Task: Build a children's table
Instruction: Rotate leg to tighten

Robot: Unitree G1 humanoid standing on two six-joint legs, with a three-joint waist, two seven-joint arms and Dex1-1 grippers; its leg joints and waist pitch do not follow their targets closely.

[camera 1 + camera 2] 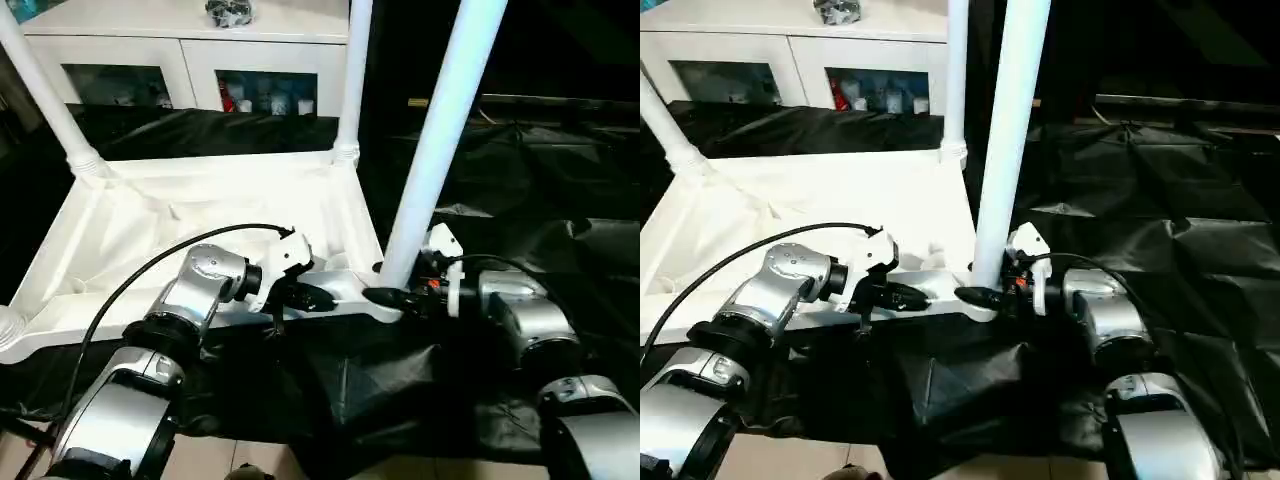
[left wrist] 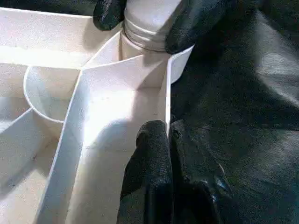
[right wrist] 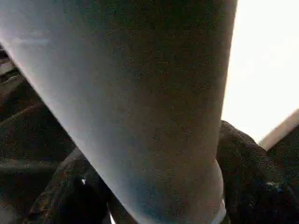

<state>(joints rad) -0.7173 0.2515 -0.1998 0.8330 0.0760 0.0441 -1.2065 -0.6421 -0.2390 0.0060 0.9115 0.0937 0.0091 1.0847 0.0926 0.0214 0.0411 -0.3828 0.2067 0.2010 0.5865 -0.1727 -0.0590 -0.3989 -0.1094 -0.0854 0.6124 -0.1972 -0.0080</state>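
The white table top [image 1: 180, 210] lies upside down on black cloth, ribbed side up. White legs stand upright in its far left corner [image 1: 45, 95] and far right corner [image 1: 355, 80]. A third leg [image 1: 440, 140] stands in the near right corner socket. My right gripper [image 1: 392, 290] has its black fingers [image 2: 196, 18] closed around this leg's base from both sides. My left gripper [image 1: 318, 297] is shut on the thin near rim [image 2: 167, 93] of the top, just left of that corner. At the near left corner a ribbed collar [image 1: 8, 330] shows at the picture's edge.
A white glass-door cabinet [image 1: 190, 70] stands behind the table top, with a small object [image 1: 230, 12] on it. Black cloth [image 1: 520, 170] covers the floor to the right and in front. A black cable [image 1: 130, 285] arcs over my left forearm.
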